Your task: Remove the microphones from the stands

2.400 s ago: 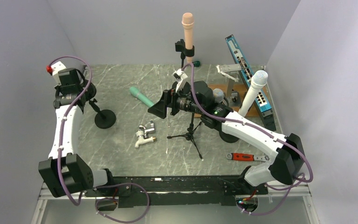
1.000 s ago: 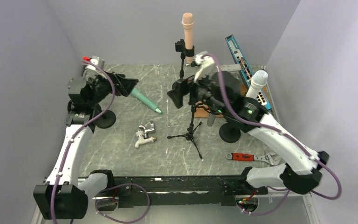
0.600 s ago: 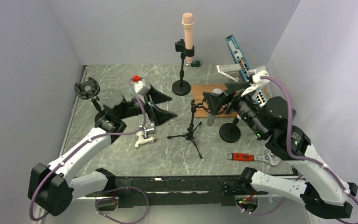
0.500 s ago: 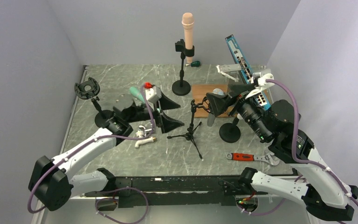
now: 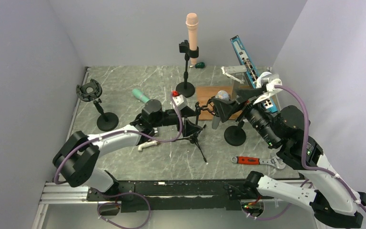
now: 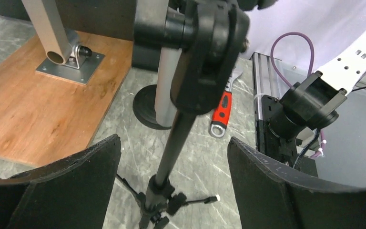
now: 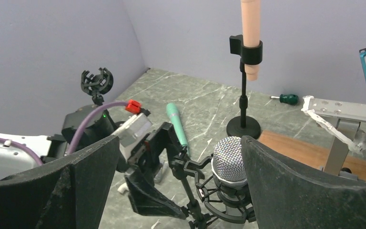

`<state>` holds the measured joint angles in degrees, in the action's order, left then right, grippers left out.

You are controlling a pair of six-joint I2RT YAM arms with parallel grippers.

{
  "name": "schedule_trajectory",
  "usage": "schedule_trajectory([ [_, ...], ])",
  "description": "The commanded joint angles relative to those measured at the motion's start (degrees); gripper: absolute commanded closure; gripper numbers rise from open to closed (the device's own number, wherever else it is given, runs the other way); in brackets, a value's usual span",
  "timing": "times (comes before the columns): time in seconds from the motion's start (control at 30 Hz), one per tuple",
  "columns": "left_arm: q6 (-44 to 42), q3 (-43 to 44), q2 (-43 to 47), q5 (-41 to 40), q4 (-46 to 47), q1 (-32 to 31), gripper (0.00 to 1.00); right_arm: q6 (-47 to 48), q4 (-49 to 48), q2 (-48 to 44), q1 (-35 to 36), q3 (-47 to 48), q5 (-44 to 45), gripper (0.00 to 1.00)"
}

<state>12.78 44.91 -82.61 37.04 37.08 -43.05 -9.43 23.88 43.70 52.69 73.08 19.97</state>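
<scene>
A microphone [image 7: 228, 160] with a silver mesh head sits in a black shock mount [image 7: 205, 191] on a small tripod stand [image 5: 194, 138] in the middle of the table. My right gripper [image 7: 180, 138] is open around the head, which lies close beside the right finger [image 7: 305, 191]. From above, that gripper [image 5: 233, 101] reaches in from the right. My left gripper [image 6: 174, 140] is open and straddles the stand's pole [image 6: 169, 152] below the mount, touching nothing. From above it [image 5: 192, 123] comes in low from the left.
A pink microphone [image 5: 192, 26] stands in a holder at the back. A green microphone [image 5: 141, 96] lies on the table. An empty mount stand [image 5: 106, 121] is at the left. A round base [image 5: 235, 138], a red wrench [image 5: 257, 161] and a wooden board [image 5: 208, 93] lie right of the tripod.
My left arm swept right across the table to the tripod's pole. My right gripper drew back to the right and now brackets the microphone's head.
</scene>
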Motion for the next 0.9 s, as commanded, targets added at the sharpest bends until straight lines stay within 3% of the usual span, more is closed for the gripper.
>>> schedule_trajectory([
  [0.0, -1.0, 5.8, -3.0, -1.2, 4.7, -2.1, 0.2, 0.2, -1.4, -1.5, 0.0, 0.2, 0.3, 0.0],
  [0.1, -0.9, 6.5, -5.3, -1.4, 5.6, -2.2, 0.38, -0.2, -1.5, -2.2, 0.0, 0.2, 0.2, 0.0],
  [0.27, -2.5, 3.4, -4.6, -4.2, 8.7, -2.2, 0.55, -0.4, -1.6, -2.5, 0.0, -0.4, 0.6, 0.0],
  [0.5, -9.7, 3.4, -2.1, -6.0, 1.9, -2.2, 0.93, 0.6, -2.6, 1.5, 0.0, -0.5, 1.4, 0.0],
  [0.87, -17.8, -3.9, 7.8, -17.5, -2.7, -2.8, 1.0, 1.1, -1.3, 5.5, 0.0, 0.2, 0.3, 0.0],
])
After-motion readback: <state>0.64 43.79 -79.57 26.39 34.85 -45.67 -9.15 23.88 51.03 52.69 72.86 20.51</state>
